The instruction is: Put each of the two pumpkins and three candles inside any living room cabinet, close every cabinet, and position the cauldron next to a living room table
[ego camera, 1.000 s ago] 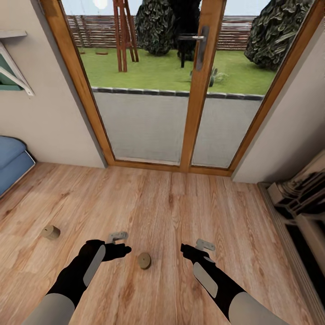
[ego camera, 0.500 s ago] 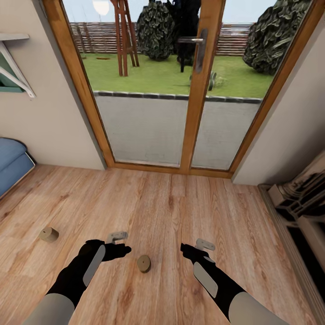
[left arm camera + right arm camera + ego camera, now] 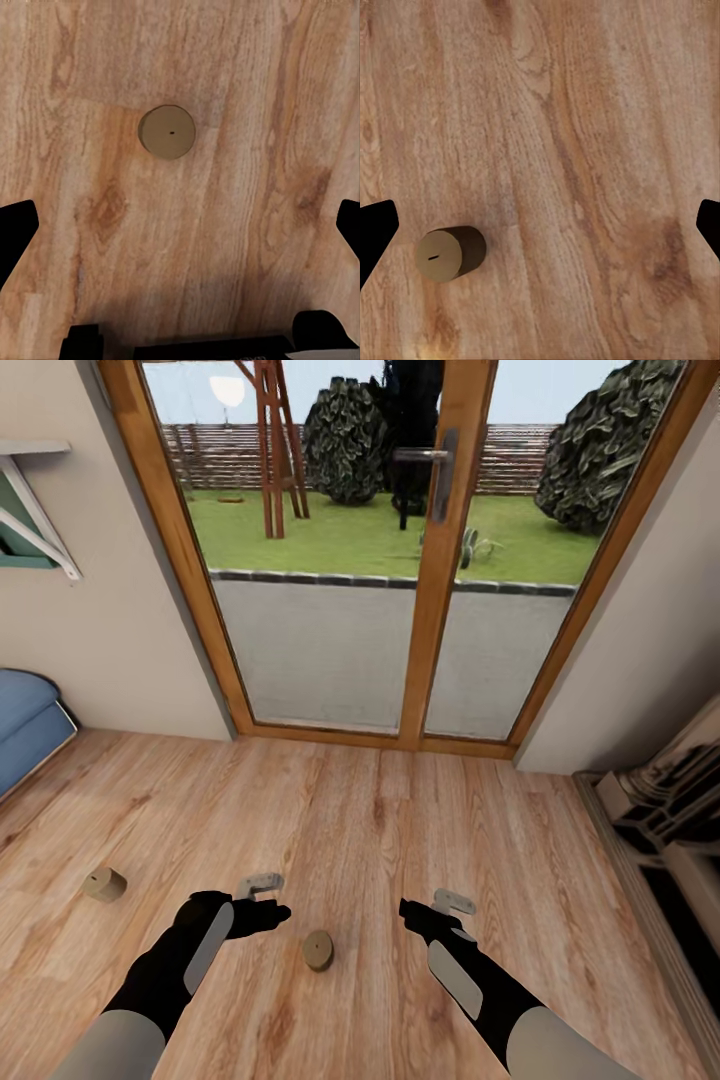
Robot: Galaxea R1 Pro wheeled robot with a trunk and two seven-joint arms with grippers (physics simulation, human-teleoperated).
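Two candles stand on the wooden floor in the head view: a tan candle (image 3: pixel 318 950) between my two arms and another candle (image 3: pixel 104 884) further left. My left gripper (image 3: pixel 261 883) hovers just left of the middle candle, and my right gripper (image 3: pixel 453 902) hovers to its right. The left wrist view looks down on a candle (image 3: pixel 167 131) ahead of the open left gripper (image 3: pixel 180 229), whose fingertips (image 3: pixel 15 231) stand wide apart. In the right wrist view, a candle (image 3: pixel 450 253) sits near one side of the open right gripper (image 3: pixel 540 229). The pumpkins, cabinet and cauldron are out of view.
A wood-framed glass patio door (image 3: pixel 440 560) fills the wall ahead, with a garden beyond. A blue sofa (image 3: pixel 25 720) sits at the left under a white wall shelf (image 3: pixel 35 510). Pale and dark furniture (image 3: pixel 670 800) lines the right wall. Plank floor (image 3: pixel 380 820) stretches ahead.
The whole head view has shifted slightly, so the camera moved; both candles now sit a little lower and further left in the picture. Both arms hold the same pose.
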